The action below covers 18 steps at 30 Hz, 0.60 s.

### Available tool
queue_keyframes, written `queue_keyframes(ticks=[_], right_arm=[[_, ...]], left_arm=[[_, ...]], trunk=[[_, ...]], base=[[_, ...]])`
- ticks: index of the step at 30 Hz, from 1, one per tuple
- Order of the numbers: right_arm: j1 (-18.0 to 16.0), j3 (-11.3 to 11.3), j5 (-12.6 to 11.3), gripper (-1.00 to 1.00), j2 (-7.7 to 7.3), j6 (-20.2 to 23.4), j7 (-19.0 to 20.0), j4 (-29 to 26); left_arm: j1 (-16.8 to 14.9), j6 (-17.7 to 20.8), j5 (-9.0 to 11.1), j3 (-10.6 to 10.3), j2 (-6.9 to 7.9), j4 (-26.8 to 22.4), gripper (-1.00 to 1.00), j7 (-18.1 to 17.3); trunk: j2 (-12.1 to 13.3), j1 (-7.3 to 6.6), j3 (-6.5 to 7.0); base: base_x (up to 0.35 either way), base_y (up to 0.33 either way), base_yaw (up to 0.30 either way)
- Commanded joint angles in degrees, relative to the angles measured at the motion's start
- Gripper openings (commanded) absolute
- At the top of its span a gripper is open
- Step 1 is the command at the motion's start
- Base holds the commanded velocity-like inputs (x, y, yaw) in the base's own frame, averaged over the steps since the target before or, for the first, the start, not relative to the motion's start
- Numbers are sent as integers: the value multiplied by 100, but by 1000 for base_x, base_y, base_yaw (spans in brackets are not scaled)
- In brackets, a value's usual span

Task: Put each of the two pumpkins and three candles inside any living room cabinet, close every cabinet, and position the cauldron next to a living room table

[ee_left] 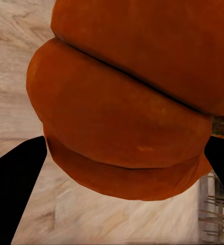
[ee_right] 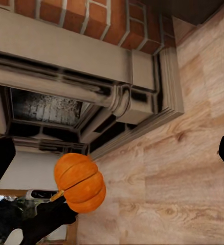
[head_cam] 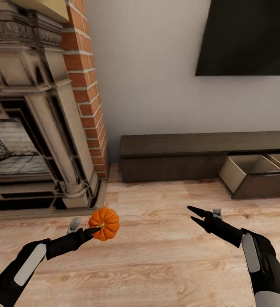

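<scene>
Head view, ribbed orange pumpkin point(head_cam: 104, 223), tan stem

Head camera looks down over both arms; left wrist camera sits tight against the pumpkin point(ee_left: 122, 117); right wrist camera faces it across the floor.

The pumpkin point(head_cam: 104, 223) has a smooth, matt orange skin, ribbed in broad lobes; the floor point(head_cam: 157, 256) is pale wood plank with a visible grain and a faint sheen; the cabinet point(head_cam: 174, 157) is dark-brown wood, matt, its open drawer point(head_cam: 246, 170) lined in a plain pale beige; the fireplace point(head_cam: 41, 128) looks like carved grey-beige stone, rough and mottled; beside it runs a column of red brick point(head_cam: 86, 85) with pale mortar; the wall point(head_cam: 148, 76) is flat, matt off-white; both grippers, left point(head_cam: 96, 230) and right point(head_cam: 191, 214), are smooth matt black.
</scene>
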Motion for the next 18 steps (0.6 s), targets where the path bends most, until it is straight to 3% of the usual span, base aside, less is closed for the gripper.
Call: queue_keyframes(ticks=[1, 18], right_arm=[[-6, -9, 23, 100, 2, 20, 31, 13], [-4, -10, 23, 100, 2, 18, 21, 42]], left_arm=[[-3, 44, 80, -7, 4, -4, -100, 5], [-3, 44, 80, -6, 4, -4, -100, 5]], trunk=[[40, -24, 14], [721, -397, 319]], base=[[0, 0, -280], [0, 0, -280]])
